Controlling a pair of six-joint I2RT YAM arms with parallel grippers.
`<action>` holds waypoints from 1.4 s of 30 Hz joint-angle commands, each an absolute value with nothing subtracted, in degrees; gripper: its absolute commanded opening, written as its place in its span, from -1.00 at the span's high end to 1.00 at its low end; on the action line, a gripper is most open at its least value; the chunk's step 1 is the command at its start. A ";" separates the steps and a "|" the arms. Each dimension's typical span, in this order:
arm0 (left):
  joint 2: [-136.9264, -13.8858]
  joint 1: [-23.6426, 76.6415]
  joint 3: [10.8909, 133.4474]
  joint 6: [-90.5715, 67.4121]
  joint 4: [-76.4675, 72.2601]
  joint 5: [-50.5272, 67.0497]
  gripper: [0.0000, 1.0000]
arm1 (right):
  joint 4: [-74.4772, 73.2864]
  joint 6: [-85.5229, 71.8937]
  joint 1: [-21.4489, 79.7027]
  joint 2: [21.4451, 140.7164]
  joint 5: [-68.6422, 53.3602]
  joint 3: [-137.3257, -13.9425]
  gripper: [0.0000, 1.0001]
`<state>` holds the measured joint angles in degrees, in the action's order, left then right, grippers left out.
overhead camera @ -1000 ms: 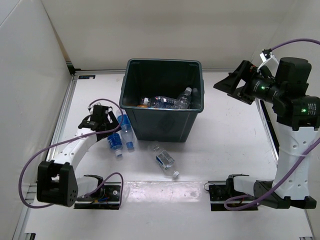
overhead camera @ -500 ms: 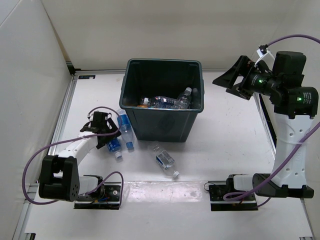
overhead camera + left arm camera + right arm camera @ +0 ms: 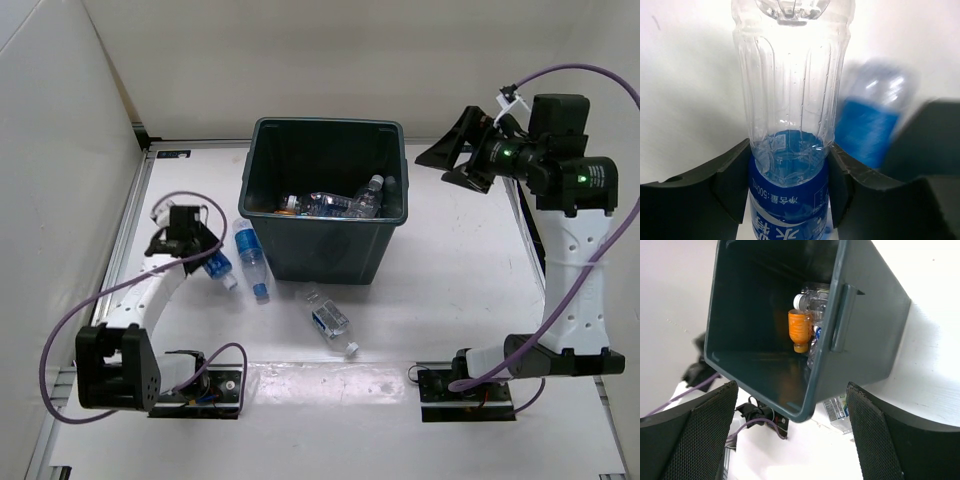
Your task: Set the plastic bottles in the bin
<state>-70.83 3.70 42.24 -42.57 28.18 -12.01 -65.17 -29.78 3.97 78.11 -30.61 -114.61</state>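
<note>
The left gripper (image 3: 788, 185) is clamped around a blue-labelled bottle (image 3: 790, 100), left of the bin (image 3: 262, 190). The right gripper (image 3: 452, 158) is spread wide and holds nothing, raised to the bin's right. Several loose bottles (image 3: 335, 205) lie inside the bin. A second bottle (image 3: 251, 258) lies just beside its left wall, and a third bottle (image 3: 329, 321) lies in front.

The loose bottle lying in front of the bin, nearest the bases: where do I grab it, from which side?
Take the loose bottle across its labelled middle, straight down from above. It lies flat and slanted, white cap toward the near right, so close crosswise to that axis. The open right gripper looks free; the left gripper is shut on a blue-labelled bottle.
</note>
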 commanded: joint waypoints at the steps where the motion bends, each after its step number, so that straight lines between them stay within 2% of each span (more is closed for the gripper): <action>1: -66.36 2.55 54.09 -40.44 29.61 -18.36 -0.04 | -62.32 -29.97 5.79 79.88 -31.64 -117.33 -0.81; 9: -67.23 2.64 77.76 -27.34 28.64 -22.84 -0.01 | -62.75 -29.62 9.13 83.05 -31.11 -119.53 -0.81; 10: -67.41 2.64 83.26 -25.51 28.83 -23.55 0.01 | -62.75 -29.18 9.66 83.49 -31.03 -120.31 -0.81; 13: -68.29 2.64 89.28 -21.82 29.44 -23.21 0.07 | -63.19 -28.92 10.02 83.67 -30.76 -120.67 -0.81; 14: -68.64 3.16 95.65 -20.58 28.92 -20.16 0.07 | -63.37 -28.92 9.93 83.76 -30.76 -120.76 -0.81; 16: -70.91 5.17 101.39 -17.94 27.60 -19.34 0.07 | -63.72 -28.91 9.76 83.41 -30.41 -120.41 -0.81; 18: -72.76 5.54 105.01 -17.84 25.24 -11.90 -0.01 | -63.63 -29.00 9.67 83.32 -30.06 -120.23 -0.81; 19: -73.56 5.54 105.20 -18.89 22.88 -9.08 -0.04 | -63.72 -29.00 9.75 83.58 -29.97 -120.32 -0.81; 20: -74.09 5.89 105.03 -23.25 21.37 -1.13 -0.07 | -63.63 -29.18 9.93 83.76 -30.06 -120.32 -0.81; 22: -74.71 8.77 103.54 -24.96 16.54 2.18 -0.14 | -63.37 -29.27 10.02 83.93 -30.41 -120.32 -0.81; 25: -76.64 18.44 103.36 -17.52 16.96 4.75 -0.34 | -63.19 -29.62 9.76 83.85 -30.50 -120.24 -0.81; 28: -77.61 26.53 101.26 -13.99 17.93 4.48 -0.59 | -63.28 -29.71 8.97 83.32 -30.50 -119.36 -0.81; 29: -78.04 29.50 100.03 -13.54 18.28 4.48 -0.78 | -63.19 -29.79 8.70 83.15 -30.67 -119.01 -0.81; 31: -78.31 31.28 99.49 -10.64 19.33 4.40 -1.00 | -63.11 -29.62 8.44 82.45 -30.50 -118.22 -0.81; 33: -77.96 32.95 100.02 -4.70 21.52 2.65 -1.00 | -62.84 -29.62 7.99 82.00 -30.41 -117.60 -0.81; 34: -77.70 33.13 100.72 -3.70 22.32 -4.41 -1.00 | -62.93 -29.62 7.91 81.48 -30.58 -117.08 -0.81; 35: -77.52 32.26 101.16 -3.17 22.93 -6.57 -1.00 | -62.67 -29.79 7.48 81.21 -30.50 -116.64 -0.81; 38: -75.85 26.21 100.55 -3.33 23.03 -11.06 -1.00 | -62.58 -30.14 7.29 80.68 -30.58 -115.58 -0.81; 42: -72.61 17.42 97.30 -11.14 25.39 -17.22 -1.00 | -62.40 -30.32 7.38 80.68 -30.85 -115.58 -0.81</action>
<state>-77.21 21.45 98.56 -7.60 23.57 -9.65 -64.16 -29.89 7.55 82.02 -30.20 -115.66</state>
